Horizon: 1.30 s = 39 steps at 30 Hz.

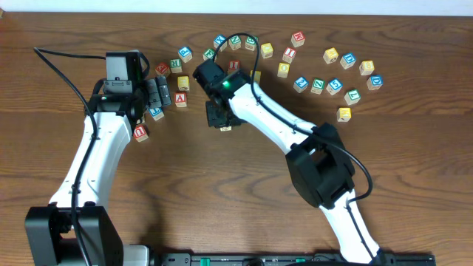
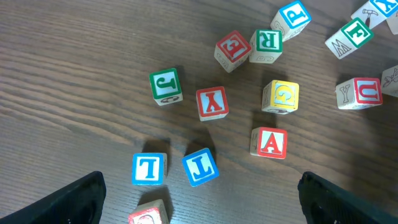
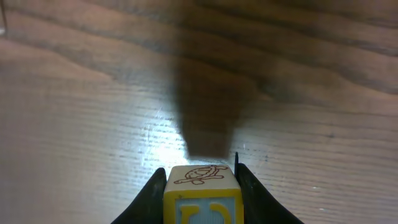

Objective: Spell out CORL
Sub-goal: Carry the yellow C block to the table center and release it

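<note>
On the dark brown wooden table (image 1: 414,185), the left gripper (image 1: 157,94) is standing spread wide at the end of its white arm, grasping nothing, among the leftmost wooden alphabet cubes. Its wrist camera is looking down on a blue L cube (image 2: 149,168) lying just beside a second blue cube (image 2: 200,166), while a green J cube (image 2: 166,85), a red Y cube (image 2: 212,102), a red A cube (image 2: 270,142) and a yellow G cube (image 2: 281,96) are lying ahead of the 2 black fingers (image 2: 74,199). Farther up, a green R cube (image 2: 268,42) is sitting just beside a red cube (image 2: 233,50) whose letter is hard to read. Near the table's centre, the right gripper (image 3: 201,199) is clamping a yellow-edged wooden cube (image 3: 200,177) between its fingers. A brown line drawing is showing on the cube's top, and its yellow letter is running off the bottom of the frame, unreadable. That cube is hanging or resting below the arc of loose cubes, apart from them and throwing a shadow on bare wood; whether it is touching the table cannot be told. To the right, a loose cluster of 9 cubes (image 1: 334,86) in yellow, blue and green is lying well apart from both grippers.
</note>
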{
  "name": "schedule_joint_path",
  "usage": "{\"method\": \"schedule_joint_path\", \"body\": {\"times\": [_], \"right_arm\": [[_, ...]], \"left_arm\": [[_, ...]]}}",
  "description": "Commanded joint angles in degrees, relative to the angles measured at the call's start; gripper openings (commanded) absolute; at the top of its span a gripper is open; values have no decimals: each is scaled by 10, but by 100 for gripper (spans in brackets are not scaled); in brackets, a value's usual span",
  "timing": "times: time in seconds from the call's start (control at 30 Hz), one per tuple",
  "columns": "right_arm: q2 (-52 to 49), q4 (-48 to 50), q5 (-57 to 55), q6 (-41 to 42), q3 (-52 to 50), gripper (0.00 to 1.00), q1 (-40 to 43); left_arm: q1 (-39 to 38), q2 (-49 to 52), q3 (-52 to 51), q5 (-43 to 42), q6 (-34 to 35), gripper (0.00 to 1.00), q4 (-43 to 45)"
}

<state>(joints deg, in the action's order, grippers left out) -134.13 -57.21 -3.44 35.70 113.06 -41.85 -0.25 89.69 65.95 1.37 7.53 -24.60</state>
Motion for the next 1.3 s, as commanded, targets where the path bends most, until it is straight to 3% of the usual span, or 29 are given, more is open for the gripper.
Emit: {"method": "schedule_joint_path", "body": {"times": [0.0, 0.47, 0.8, 1.27], "right_arm": [[-6, 6, -68, 70, -6, 25, -18], [-6, 80, -71, 99, -61, 28, -33], [-6, 73, -64, 99, -61, 46, -33], [-6, 73, -37, 55, -60, 45, -31]], "left_arm": [[2, 7, 14, -5, 5, 98, 0], [2, 7, 14, -5, 5, 97, 0], [2, 7, 14, -5, 5, 98, 0], [2, 7, 14, -5, 5, 97, 0]]}}
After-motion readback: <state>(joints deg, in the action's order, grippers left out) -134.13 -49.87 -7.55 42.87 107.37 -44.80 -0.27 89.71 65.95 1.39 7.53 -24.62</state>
